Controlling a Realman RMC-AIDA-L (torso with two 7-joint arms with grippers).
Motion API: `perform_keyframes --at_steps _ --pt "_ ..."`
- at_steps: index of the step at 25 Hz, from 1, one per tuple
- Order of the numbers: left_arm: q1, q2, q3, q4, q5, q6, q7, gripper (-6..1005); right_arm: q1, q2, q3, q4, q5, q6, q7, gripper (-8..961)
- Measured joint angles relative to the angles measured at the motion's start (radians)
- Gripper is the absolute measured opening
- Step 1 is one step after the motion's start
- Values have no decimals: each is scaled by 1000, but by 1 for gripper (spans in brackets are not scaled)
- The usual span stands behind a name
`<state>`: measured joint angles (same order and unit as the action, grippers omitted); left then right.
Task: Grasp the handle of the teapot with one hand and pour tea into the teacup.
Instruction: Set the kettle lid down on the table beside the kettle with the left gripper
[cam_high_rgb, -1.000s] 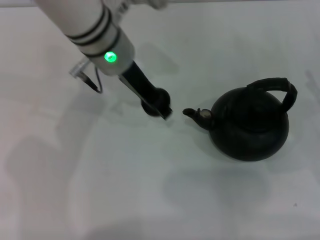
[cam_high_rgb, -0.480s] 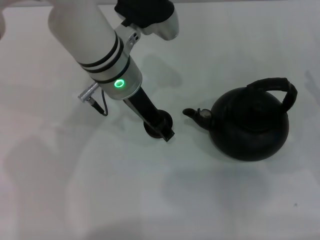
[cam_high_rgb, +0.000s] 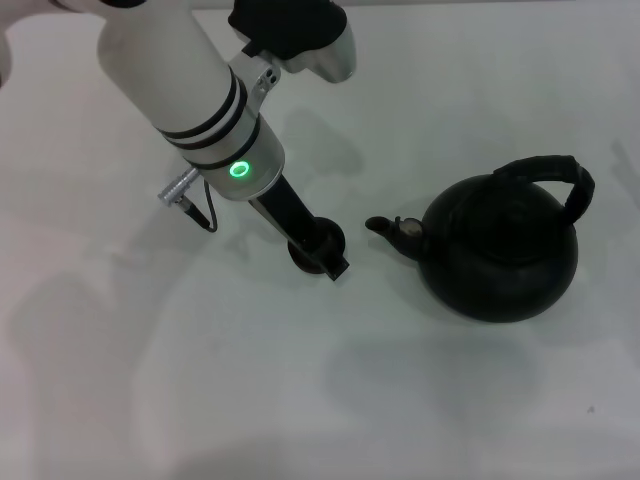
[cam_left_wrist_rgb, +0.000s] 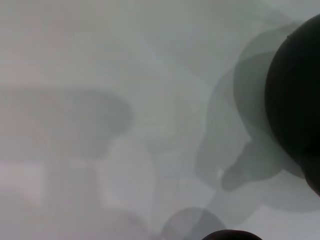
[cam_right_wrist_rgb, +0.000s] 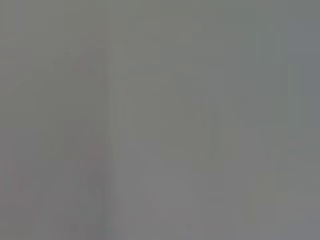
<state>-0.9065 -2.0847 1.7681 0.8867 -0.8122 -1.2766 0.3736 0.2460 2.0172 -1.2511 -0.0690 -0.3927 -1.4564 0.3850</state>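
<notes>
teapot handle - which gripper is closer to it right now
Left. The left gripper is low over the table beside the spout, across the teapot from the handle, at or over a small dark round thing. The right gripper shows in no view.

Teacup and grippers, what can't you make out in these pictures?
- Teacup: in the head view the left gripper covers most of it, so any tea inside is hidden.
- Left gripper: its dark fingers merge with the cup; open or shut is unclear.
- Teapot: cut off by the left wrist view's edge.
- Right gripper: in no view; the right wrist view shows only blur.
- Teapot contents: closed body hides them.
</notes>
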Motion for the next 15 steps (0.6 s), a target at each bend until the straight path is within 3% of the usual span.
perform_keyframes --at_steps 15 --pt "-7 -2 30 -15 -12 5 2 785 3 0 -1 0 -1 6 0 876"
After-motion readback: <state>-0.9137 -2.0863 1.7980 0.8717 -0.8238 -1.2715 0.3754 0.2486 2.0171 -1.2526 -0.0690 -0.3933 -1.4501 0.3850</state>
